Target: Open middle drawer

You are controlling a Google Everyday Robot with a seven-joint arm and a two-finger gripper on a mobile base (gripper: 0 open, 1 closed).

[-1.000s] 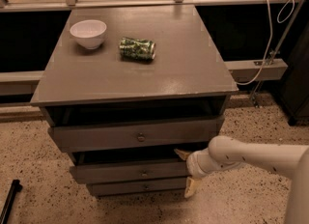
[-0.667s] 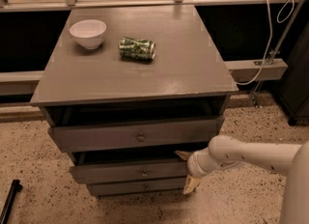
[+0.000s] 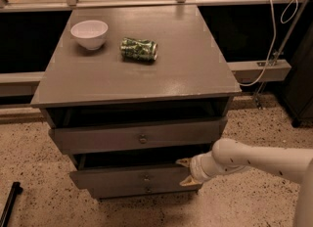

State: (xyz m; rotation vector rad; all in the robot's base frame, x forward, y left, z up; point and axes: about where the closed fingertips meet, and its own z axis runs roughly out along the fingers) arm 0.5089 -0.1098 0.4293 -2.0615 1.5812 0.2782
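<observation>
The grey cabinet (image 3: 137, 81) has three drawers. The middle drawer (image 3: 122, 177) has a small round knob (image 3: 145, 177) and stands slightly pulled out, with a dark gap above its front. My gripper (image 3: 186, 172) reaches in from the right on a white arm (image 3: 254, 160). It is at the right end of the middle drawer's front. One pale fingertip (image 3: 183, 162) is at the front's top edge and the other is at its lower edge. The fingers stand apart.
The top drawer (image 3: 139, 138) is also partly out, and the bottom drawer (image 3: 146, 190) sits just below the middle one. A white bowl (image 3: 90, 34) and a crushed green can (image 3: 139, 49) lie on the cabinet top. A white cable (image 3: 269, 40) hangs at the right. The floor is speckled.
The middle drawer's front sits slightly further out than a second ago. My gripper stays at its right end, with the fingertips a little closer together.
</observation>
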